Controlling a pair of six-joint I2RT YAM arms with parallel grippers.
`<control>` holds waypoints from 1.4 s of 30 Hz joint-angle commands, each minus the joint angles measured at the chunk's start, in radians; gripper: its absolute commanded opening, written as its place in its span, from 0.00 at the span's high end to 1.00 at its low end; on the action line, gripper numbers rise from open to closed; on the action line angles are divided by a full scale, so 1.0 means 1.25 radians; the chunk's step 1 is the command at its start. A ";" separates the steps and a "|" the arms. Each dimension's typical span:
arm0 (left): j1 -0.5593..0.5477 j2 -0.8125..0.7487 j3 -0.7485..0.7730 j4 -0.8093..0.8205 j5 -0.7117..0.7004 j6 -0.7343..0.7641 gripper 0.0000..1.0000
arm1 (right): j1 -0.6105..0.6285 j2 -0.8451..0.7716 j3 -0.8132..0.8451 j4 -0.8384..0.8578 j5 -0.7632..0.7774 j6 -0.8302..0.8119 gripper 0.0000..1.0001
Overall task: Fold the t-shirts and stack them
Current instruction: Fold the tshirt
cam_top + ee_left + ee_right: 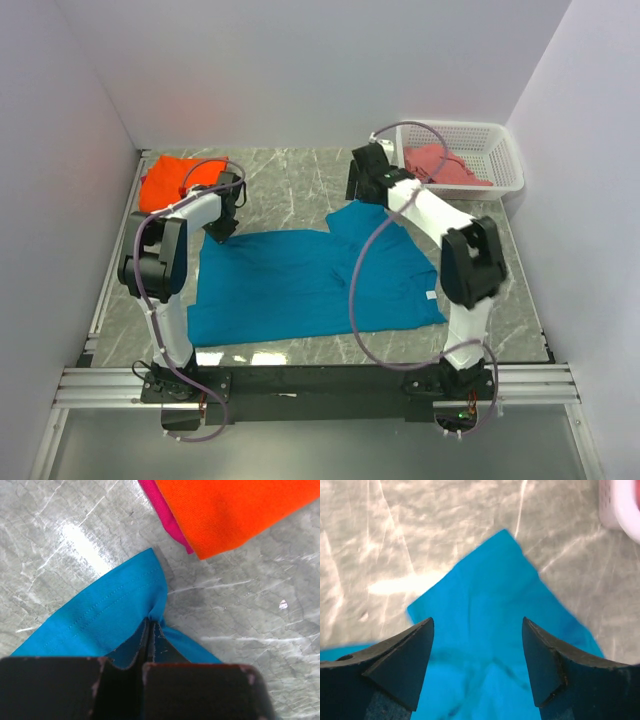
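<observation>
a: left fingers first?
b: left gripper is closed tight, pinching a fold of the teal shirt. the stitched hem bunches up right at the tips.
a: right?
b: right gripper is spread wide, nothing between the tips. it hangs over a pointed corner of the teal cloth. touching or not, can't tell.
a: where's the shirt overall?
b: spread mostly flat in the middle of the table. the left gripper has its far left corner. the right gripper is over the far right flap, which lies creased and a bit folded. a small white tag shows at the near right edge.
a: other shirts?
b: orange shirt sits folded at the far left corner of the table, just beyond the left gripper, apart from the teal one. magenta shirt is under it, only an edge poking out.
a: pink one?
b: pink shirt is crumpled in the basket at the far right, near the right gripper. a basket corner shows blurred at the top right of the right wrist view.
</observation>
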 commanded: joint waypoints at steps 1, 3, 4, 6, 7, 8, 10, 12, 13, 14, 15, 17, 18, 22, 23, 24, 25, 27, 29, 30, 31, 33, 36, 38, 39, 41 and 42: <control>0.001 -0.013 -0.017 -0.022 0.049 0.016 0.99 | -0.010 0.133 0.155 -0.057 0.038 -0.051 0.24; 0.001 -0.015 -0.016 -0.021 0.052 0.016 0.99 | -0.013 0.193 0.228 -0.089 0.044 -0.064 0.25; 0.001 -0.015 -0.016 -0.020 0.056 0.020 0.99 | -0.015 0.222 0.262 -0.113 0.048 -0.068 0.25; 0.000 -0.016 -0.016 -0.020 0.057 0.021 0.99 | -0.018 0.300 0.359 -0.140 0.058 -0.072 0.25; 0.000 -0.019 -0.017 -0.017 0.058 0.023 0.99 | -0.019 0.325 0.391 -0.179 0.057 -0.070 0.25; 0.001 -0.020 -0.018 -0.016 0.057 0.023 0.99 | -0.020 0.364 0.441 -0.193 0.058 -0.069 0.26; 0.000 -0.024 -0.024 -0.011 0.058 0.025 0.99 | -0.024 0.399 0.467 -0.204 0.057 -0.072 0.27; 0.000 -0.026 -0.027 -0.009 0.059 0.025 0.99 | -0.027 0.413 0.471 -0.212 0.048 -0.059 0.28; 0.001 -0.025 -0.027 -0.009 0.059 0.025 0.99 | -0.031 0.416 0.467 -0.213 0.037 -0.057 0.28; 0.001 -0.025 -0.027 -0.009 0.060 0.025 0.99 | -0.035 0.422 0.459 -0.213 0.031 -0.053 0.29; 0.000 -0.021 -0.024 -0.009 0.063 0.026 0.99 | -0.037 0.426 0.456 -0.213 0.027 -0.047 0.30; 0.000 -0.021 -0.023 -0.009 0.063 0.026 0.99 | -0.041 0.433 0.451 -0.225 0.027 -0.043 0.32; 0.000 -0.021 -0.022 -0.010 0.060 0.026 0.99 | -0.041 0.437 0.449 -0.229 0.027 -0.046 0.33; 0.001 -0.019 -0.017 -0.017 0.047 0.028 0.99 | -0.045 0.431 0.415 -0.231 0.015 -0.040 0.58; 0.001 -0.019 -0.016 -0.021 0.045 0.027 0.99 | -0.045 0.423 0.401 -0.226 0.016 -0.039 0.64; 0.001 -0.019 -0.016 -0.023 0.042 0.026 0.99 | -0.045 0.415 0.388 -0.220 0.016 -0.035 0.74; 0.000 -0.020 -0.016 -0.023 0.043 0.026 0.99 | -0.045 0.394 0.359 -0.207 0.017 -0.034 0.82; 0.000 -0.025 -0.018 -0.018 0.052 0.026 0.99 | -0.045 0.371 0.332 -0.193 0.019 -0.031 0.91; 0.000 -0.026 -0.019 -0.015 0.058 0.027 0.99 | -0.046 0.330 0.300 -0.164 0.022 -0.036 1.00; 0.000 -0.031 -0.018 -0.013 0.060 0.028 0.99 | -0.045 0.318 0.292 -0.153 0.026 -0.040 1.00; 0.000 -0.035 -0.017 -0.015 0.062 0.028 0.99 | -0.045 0.292 0.277 -0.137 0.026 -0.045 1.00; 0.001 -0.043 -0.015 -0.018 0.060 0.028 0.99 | -0.046 0.258 0.257 -0.116 0.025 -0.052 1.00; 0.000 -0.063 -0.017 -0.022 0.065 0.031 0.99 | -0.045 0.143 0.150 -0.025 0.003 -0.066 1.00; -0.001 -0.087 -0.029 -0.015 0.064 0.032 0.99 | -0.043 0.084 0.079 0.029 -0.013 -0.074 1.00; -0.003 -0.097 -0.035 -0.012 0.063 0.031 0.99 | -0.045 0.029 0.009 0.080 -0.031 -0.074 1.00; -0.003 -0.117 -0.050 -0.011 0.063 0.032 0.99 | -0.046 -0.018 -0.046 0.111 -0.045 -0.074 1.00; -0.003 -0.122 -0.055 -0.007 0.064 0.033 0.99 | -0.043 -0.055 -0.087 0.131 -0.052 -0.075 1.00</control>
